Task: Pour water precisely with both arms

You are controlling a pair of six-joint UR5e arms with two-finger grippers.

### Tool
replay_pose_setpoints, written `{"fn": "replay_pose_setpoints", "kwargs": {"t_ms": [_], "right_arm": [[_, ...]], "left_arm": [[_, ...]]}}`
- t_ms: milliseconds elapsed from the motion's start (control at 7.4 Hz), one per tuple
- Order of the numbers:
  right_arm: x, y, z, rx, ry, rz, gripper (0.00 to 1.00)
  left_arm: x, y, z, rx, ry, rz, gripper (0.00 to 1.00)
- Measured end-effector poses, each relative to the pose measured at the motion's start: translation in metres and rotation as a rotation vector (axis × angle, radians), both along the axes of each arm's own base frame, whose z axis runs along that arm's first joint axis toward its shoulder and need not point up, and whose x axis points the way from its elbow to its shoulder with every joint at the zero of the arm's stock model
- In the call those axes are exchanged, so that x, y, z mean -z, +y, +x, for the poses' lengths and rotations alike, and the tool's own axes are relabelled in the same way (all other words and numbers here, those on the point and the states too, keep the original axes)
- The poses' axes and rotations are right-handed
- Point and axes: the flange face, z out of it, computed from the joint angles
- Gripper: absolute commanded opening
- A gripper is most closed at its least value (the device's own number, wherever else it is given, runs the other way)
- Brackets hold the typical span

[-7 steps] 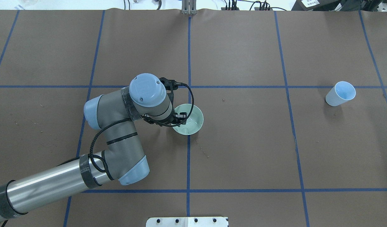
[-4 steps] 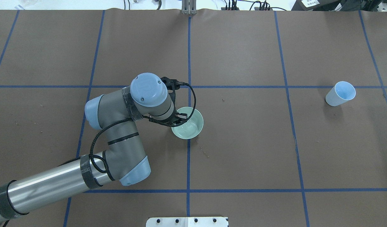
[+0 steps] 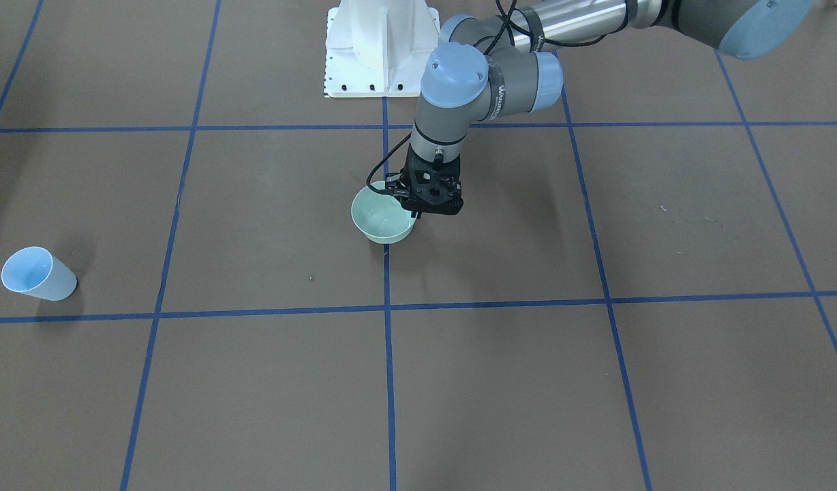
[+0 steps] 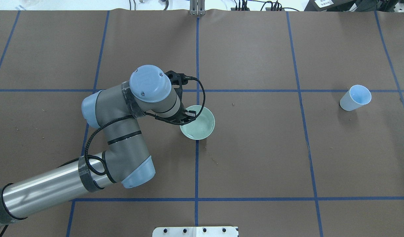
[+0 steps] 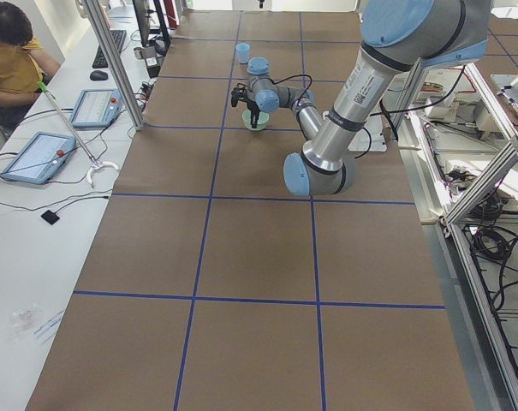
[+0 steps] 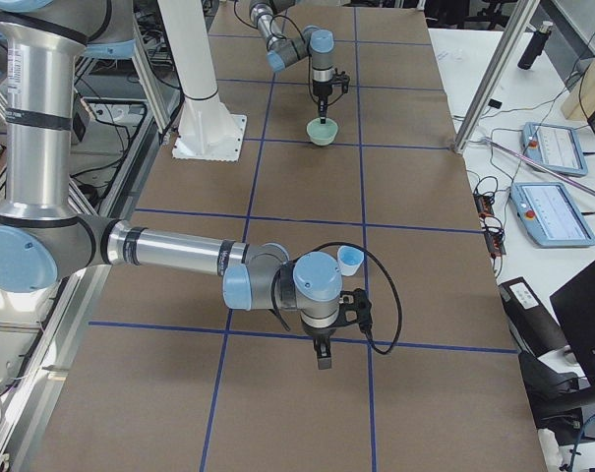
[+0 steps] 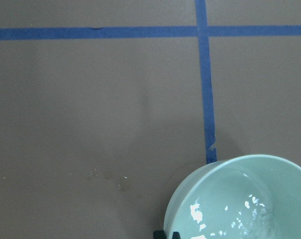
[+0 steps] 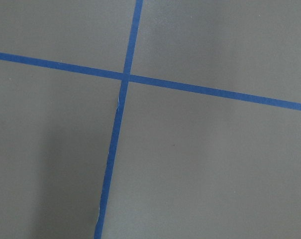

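Across the desk (image 3: 596, 382), in the front-facing view, we see the left arm (image 3: 452, 88) bent down from the upper right of the frame. Its wrist is vertical, so the left gripper (image 3: 416, 213) meets the bowl (image 3: 381, 221) from above at mid-frame. We judge that this pinch on the rim leaves the far lip free for pouring. The cup (image 3: 33, 274) stands at the left edge, well apart.

From overhead, the forearm enters at lower left and folds back at the elbow, and the gripper is closed on the bowl's left rim.

Both side views show the same plumb wrist. The right one also shows the right arm (image 6: 179, 258) lying low over the desk, with the right gripper (image 6: 320, 359) pointing down near the cup. Whether that one is open we cannot tell.

Through the left wrist view, water (image 7: 250, 214) glints inside the bowl at lower right; we judge the bowl is kept level so none spills. The right wrist view looks straight down on the desk.
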Motion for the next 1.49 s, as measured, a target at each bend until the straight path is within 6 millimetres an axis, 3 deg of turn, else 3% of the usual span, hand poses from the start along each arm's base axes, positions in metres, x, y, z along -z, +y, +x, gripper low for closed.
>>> {"fn": "replay_pose_setpoints", "kwargs": {"t_ms": [135,405,811,1081,1351,1486], "right_arm": [[0.000,0.000,-0.001,0.001,0.000,0.000,1.00],[0.000,0.000,-0.002,0.004,0.000,0.000,1.00],[0.000,0.000,-0.002,0.011,0.001,0.005,1.00],[0.000,0.000,-0.002,0.013,0.002,0.007,1.00],[0.000,0.000,-0.003,0.014,0.001,0.007,1.00],[0.000,0.000,-0.003,0.014,0.001,0.007,1.00]], "left_arm": [[-0.005,-0.010,-0.016,-0.014,0.004,0.010,0.00],[-0.041,-0.026,-0.072,-0.041,0.006,0.014,0.00],[-0.121,-0.018,-0.193,-0.062,-0.001,0.011,0.00],[-0.169,-0.021,-0.258,-0.020,-0.031,-0.037,0.00],[-0.230,-0.028,-0.324,0.073,-0.079,-0.151,0.00],[-0.260,-0.026,-0.347,0.093,-0.088,-0.220,0.00]]}}
